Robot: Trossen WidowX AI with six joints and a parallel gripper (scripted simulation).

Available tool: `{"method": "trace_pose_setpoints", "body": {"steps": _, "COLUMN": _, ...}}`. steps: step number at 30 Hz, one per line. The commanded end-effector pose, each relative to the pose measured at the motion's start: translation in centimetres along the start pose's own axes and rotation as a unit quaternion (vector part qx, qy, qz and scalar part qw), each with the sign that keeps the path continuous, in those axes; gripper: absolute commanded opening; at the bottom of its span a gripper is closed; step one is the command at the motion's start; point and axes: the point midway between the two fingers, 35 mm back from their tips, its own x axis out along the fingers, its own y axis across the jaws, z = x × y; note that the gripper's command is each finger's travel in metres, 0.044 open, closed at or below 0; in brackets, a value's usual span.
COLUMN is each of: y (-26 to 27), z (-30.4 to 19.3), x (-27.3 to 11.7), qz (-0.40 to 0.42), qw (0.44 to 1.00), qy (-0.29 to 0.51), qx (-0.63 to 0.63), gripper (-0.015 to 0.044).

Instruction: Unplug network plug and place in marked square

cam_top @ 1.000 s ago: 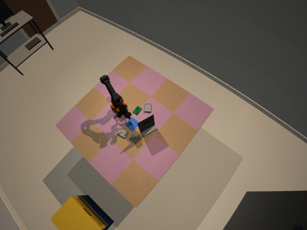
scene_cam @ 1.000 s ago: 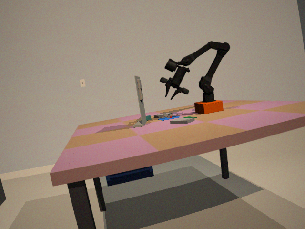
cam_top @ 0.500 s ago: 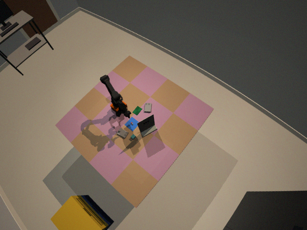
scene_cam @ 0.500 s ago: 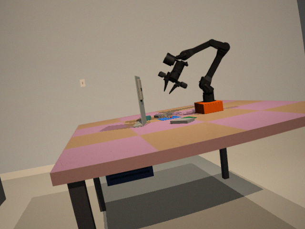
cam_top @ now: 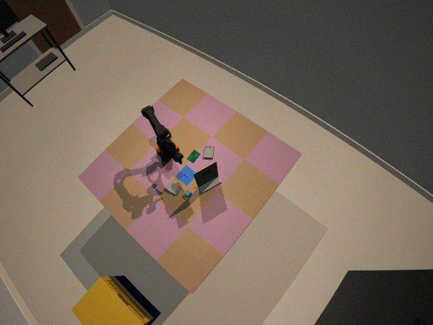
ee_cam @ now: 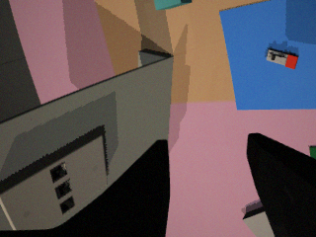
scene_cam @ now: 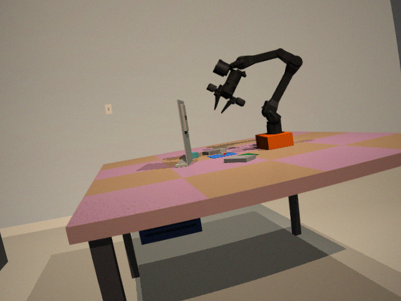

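Plug flat on blue sq., gripper up & empty.
On my wrist cam the plug lies inside the blue square, off the table's upright panel; its long axis runs roughly L-R across that view, tipped a bit down to the R, w/ the red end R & slightly lower, the grey end L. Per that cam, the red end points away from the panel side. I've got the gripper above the table, fingers partly open w/ a gap btwn the tips, nothing held, touching neither plug nor panel. Three dark sq. openings show on the panel's pale plate. Teal block sits near the panel.
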Motion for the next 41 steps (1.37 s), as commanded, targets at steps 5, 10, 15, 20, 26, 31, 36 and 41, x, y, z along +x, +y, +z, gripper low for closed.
{"method": "trace_pose_setpoints", "body": {"steps": 5, "y": 1.14, "z": -0.12, "x": -2.12, "qz": 0.005, "qw": 1.0, "qy": 0.003, "qx": -0.002, "gripper": 0.0156}}
{"method": "trace_pose_setpoints", "body": {"steps": 10, "y": 1.14, "z": -0.12, "x": -2.12, "qz": 0.005, "qw": 1.0, "qy": 0.003, "qx": -0.002, "gripper": 0.0261}}
{"method": "trace_pose_setpoints", "body": {"steps": 15, "y": 1.14, "z": -0.12, "x": -2.12, "qz": 0.005, "qw": 1.0, "qy": 0.003, "qx": -0.002, "gripper": 0.0392}}
{"method": "trace_pose_setpoints", "body": {"steps": 20, "y": 1.14, "z": -0.12, "x": -2.12, "qz": 0.005, "qw": 1.0, "qy": 0.003, "qx": -0.002, "gripper": 0.044}}
{"method": "trace_pose_setpoints", "body": {"steps": 26, "y": 1.14, "z": -0.12, "x": -2.12, "qz": 0.005, "qw": 1.0, "qy": 0.003, "qx": -0.002, "gripper": 0.044}}
{"method": "trace_pose_setpoints", "body": {"steps": 31, "y": 1.14, "z": -0.12, "x": -2.12, "qz": 0.005, "qw": 1.0, "qy": 0.003, "qx": -0.002, "gripper": 0.044}}
{"method": "trace_pose_setpoints", "body": {"steps": 36, "y": 1.14, "z": -0.12, "x": -2.12, "qz": 0.005, "qw": 1.0, "qy": 0.003, "qx": -0.002, "gripper": 0.044}}
{"method": "trace_pose_setpoints", "body": {"steps": 41, "y": 1.14, "z": -0.12, "x": -2.12, "qz": 0.005, "qw": 1.0, "qy": 0.003, "qx": -0.002, "gripper": 0.044}}
